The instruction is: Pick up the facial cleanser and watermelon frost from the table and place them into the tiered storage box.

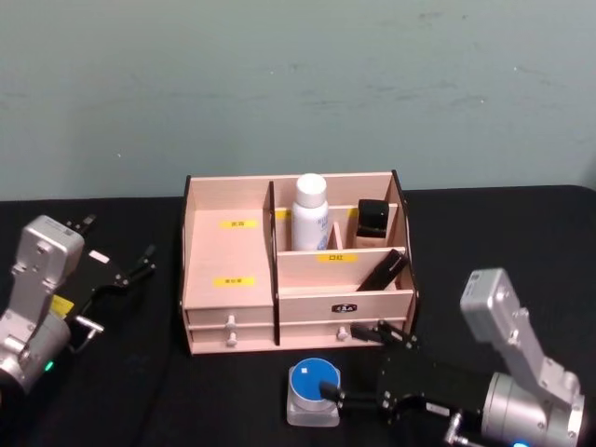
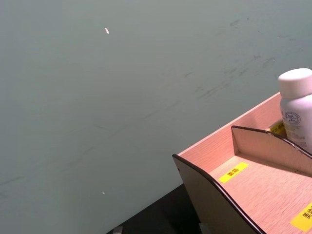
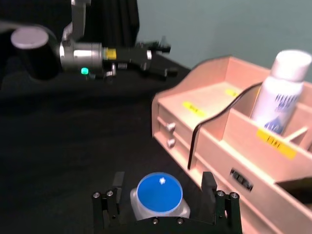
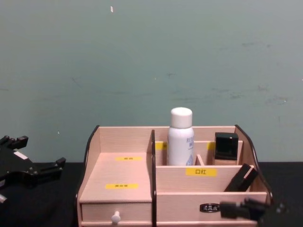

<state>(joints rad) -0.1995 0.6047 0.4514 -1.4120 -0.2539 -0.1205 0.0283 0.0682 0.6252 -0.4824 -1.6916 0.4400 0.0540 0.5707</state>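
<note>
Two task items: we see the white bottle (image 1: pixel 310 214) standing upright in a rear compartment of the tiered storage box (image 1: pixel 209 253); the blue-lidded jar (image 1: pixel 313 382) sits on the black surface (image 1: pixel 140 391) just in front of the box.
Right gripper (image 3: pixel 163 181): above and to the right of the jar, jaws open, not yet around it.
Left gripper (image 1: pixel 119 238): off to the box's left, jaws open.

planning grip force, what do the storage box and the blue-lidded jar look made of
Tiered storage box: looks like thin pale wood or plywood, matte, faint grain, dark cut edges. Blue-lidded jar, below and ahead of the open right hand: likely plastic, glossy blue lid with a highlight, translucent frosted body; could be glass.
</note>
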